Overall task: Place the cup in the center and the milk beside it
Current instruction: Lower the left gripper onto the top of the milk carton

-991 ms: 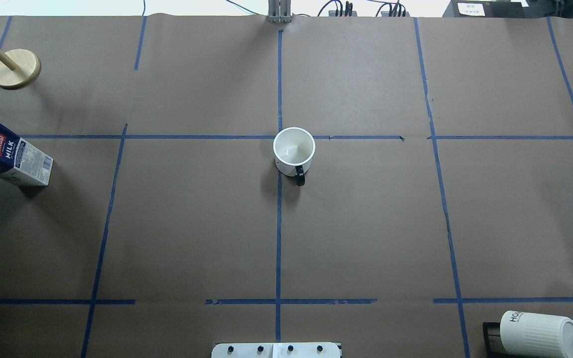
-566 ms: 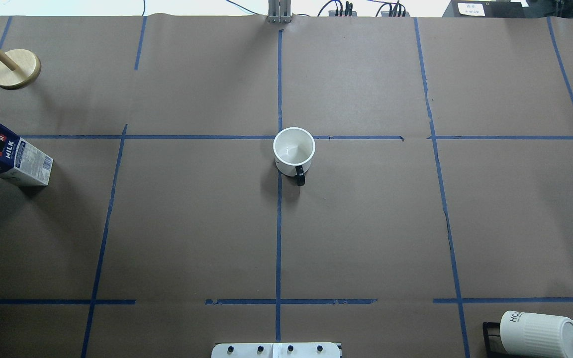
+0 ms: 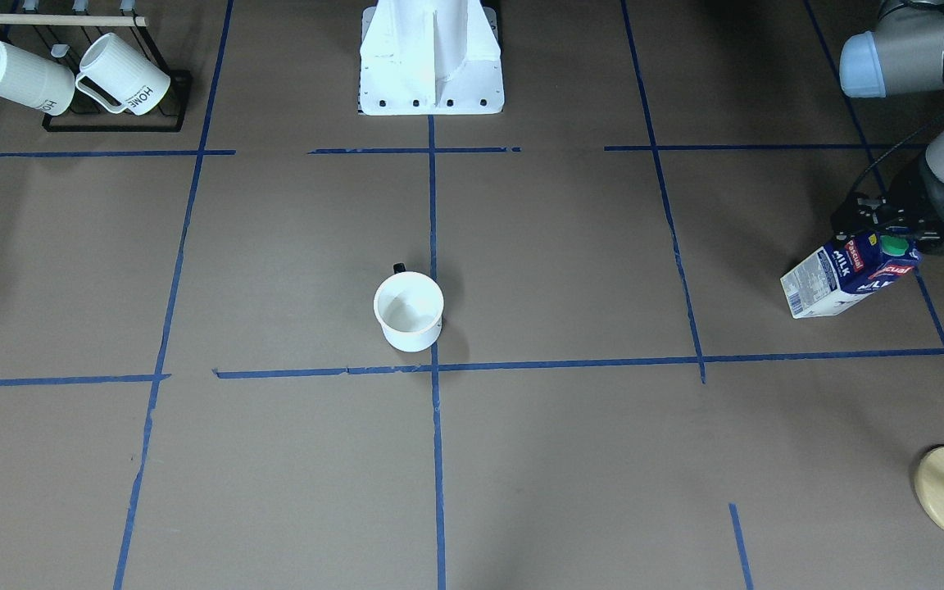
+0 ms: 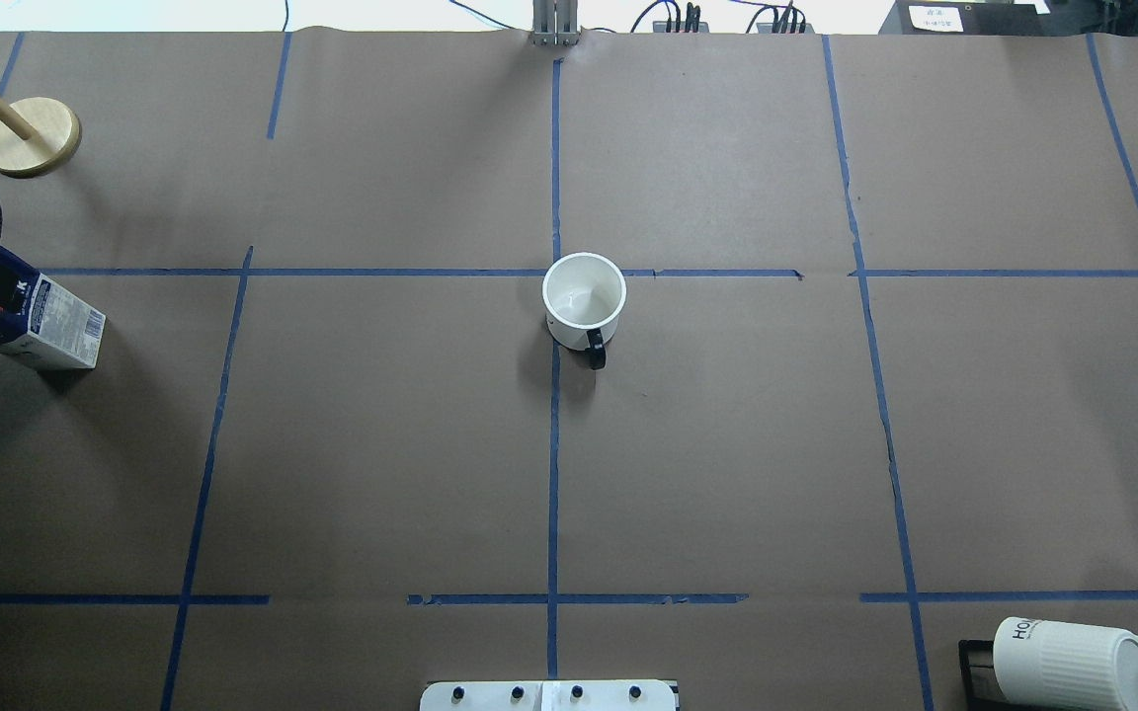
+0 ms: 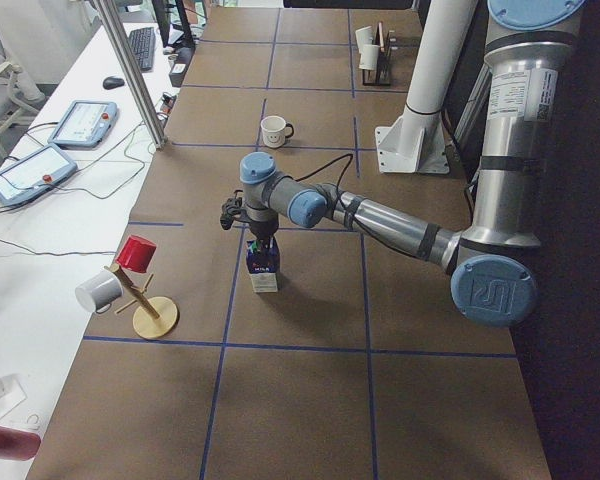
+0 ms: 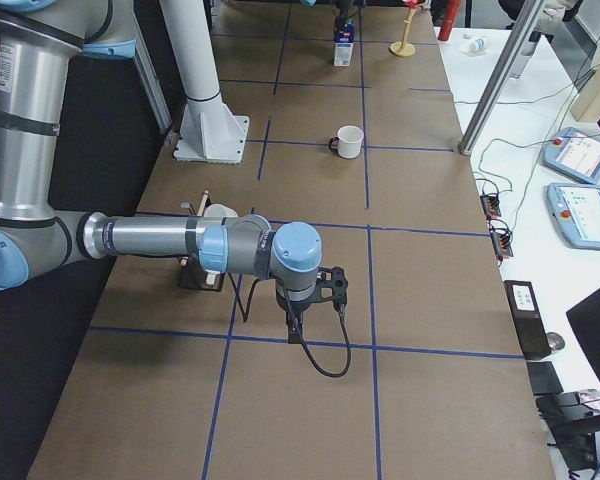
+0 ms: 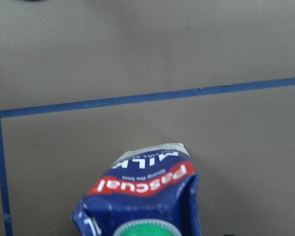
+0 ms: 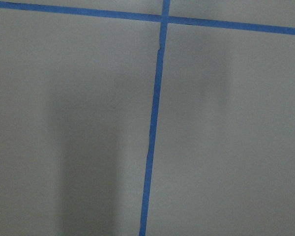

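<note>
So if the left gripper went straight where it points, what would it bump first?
Most likely the milk, at its top by the green cap: the left gripper points down right over it. Whether they already touch is unclear.

the milk [image 4: 36, 324] is cut by the overhead view's left edge; the left gripper [image 3: 890, 228] above it is too dark to judge.

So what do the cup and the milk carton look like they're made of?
The cup looks like glazed ceramic or enamel: smooth, glossy white walls. The milk looks like coated paperboard: folded gable top, printed faces, with a seemingly plastic green cap.
</note>
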Controlling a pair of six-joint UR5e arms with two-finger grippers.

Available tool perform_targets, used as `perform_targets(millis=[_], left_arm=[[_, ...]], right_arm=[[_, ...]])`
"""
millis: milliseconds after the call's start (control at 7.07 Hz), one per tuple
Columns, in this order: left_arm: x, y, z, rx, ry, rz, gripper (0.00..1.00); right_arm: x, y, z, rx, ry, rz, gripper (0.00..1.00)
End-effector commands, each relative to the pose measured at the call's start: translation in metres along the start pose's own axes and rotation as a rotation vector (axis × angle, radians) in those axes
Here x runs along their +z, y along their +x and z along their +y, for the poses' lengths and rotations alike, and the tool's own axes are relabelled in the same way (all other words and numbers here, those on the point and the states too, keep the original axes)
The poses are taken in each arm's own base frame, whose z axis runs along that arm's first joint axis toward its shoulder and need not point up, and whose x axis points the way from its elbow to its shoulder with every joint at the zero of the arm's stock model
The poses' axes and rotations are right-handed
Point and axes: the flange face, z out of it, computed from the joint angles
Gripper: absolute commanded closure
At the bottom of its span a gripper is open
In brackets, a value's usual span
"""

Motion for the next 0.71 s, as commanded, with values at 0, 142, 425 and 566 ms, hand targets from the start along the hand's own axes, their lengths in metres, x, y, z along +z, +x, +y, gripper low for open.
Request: perform_targets(millis=[0, 142, 425, 566], left_arm=[[-0.011, 0.015, -0.011, 0.018, 0.028, 0.016, 0.60], [-0.026, 0.035, -0.028, 0.018, 0.032, 0.018, 0.60], [-0.084, 0.109, -0.070, 0.002, 0.017, 0.008, 0.57], [-0.112, 0.157, -0.090, -0.005, 0.019, 0.021, 0.57]], right_arm=[[0.000, 0.000, -0.001, -0.001, 0.001, -0.001, 0.00], [0.000, -0.001, -0.001, -0.001, 0.001, -0.003, 0.00], [0.000, -0.001, -0.001, -0.001, 0.001, -0.003, 0.00], [0.000, -0.001, -0.001, 0.002, 0.001, -0.003, 0.00]])
